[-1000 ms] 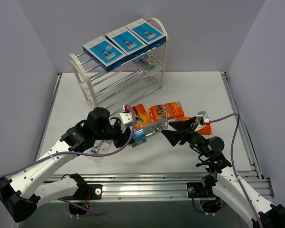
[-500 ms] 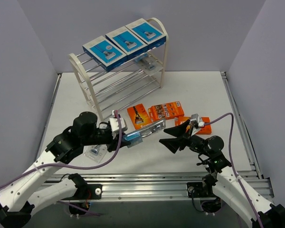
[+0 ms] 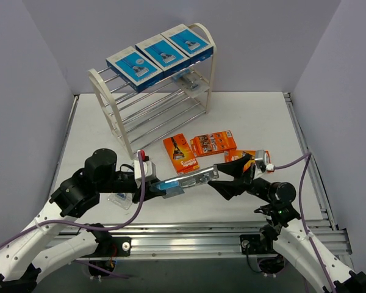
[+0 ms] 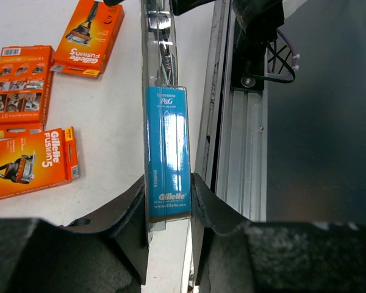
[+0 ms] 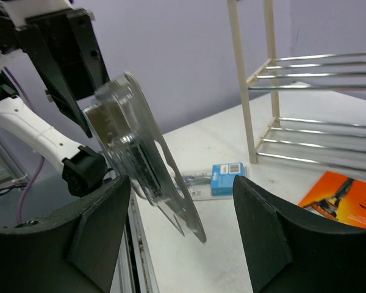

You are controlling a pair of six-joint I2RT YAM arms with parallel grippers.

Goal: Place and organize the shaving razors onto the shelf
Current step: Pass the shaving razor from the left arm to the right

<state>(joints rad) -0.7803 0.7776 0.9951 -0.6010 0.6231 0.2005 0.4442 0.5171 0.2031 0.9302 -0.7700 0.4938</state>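
The shelf (image 3: 211, 73) carries three blue boxes (image 3: 161, 52) side by side on its top tier and a shelved blister (image 3: 189, 79) on the tier below. The left hand (image 4: 169, 201) is clenched on the card end of the held blister (image 4: 168, 146), edge-up above the bench (image 3: 256, 116) near its front rail (image 3: 189, 229). The right hand (image 3: 229, 177) is released, its fingers either side of that pack's far end. Three orange packs (image 3: 180, 154) lie between the hands and the shelf, and a loose blister (image 3: 121, 198) lies by the left arm. Bare bench stretches right of the shelf.
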